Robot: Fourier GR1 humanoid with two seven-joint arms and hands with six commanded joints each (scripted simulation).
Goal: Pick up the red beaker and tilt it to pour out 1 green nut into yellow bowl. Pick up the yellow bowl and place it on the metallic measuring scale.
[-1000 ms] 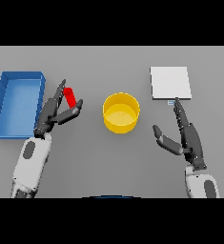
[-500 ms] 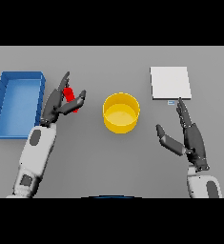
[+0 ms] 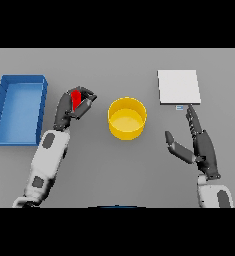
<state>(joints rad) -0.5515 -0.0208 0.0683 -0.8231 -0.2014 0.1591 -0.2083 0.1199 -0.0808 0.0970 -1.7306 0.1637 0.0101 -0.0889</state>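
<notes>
A grey bench (image 3: pixel 114 70) fills the scene from edge to edge, its surface uniform and unmarked. One item apart from the task's things stands on it: a blue rectangular bin (image 3: pixel 0 109), open at the top, set at the far left side. Its walls are upright and a deeper blue than its floor, which is a lighter blue and bare. The bin sits slightly skewed, its long sides running away from the viewer and leaning a little to the right.

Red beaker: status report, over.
Left hand curled round red beaker, beside blue bin. Right hand open, idle below scale. Yellow bowl on table, path clear.
</notes>
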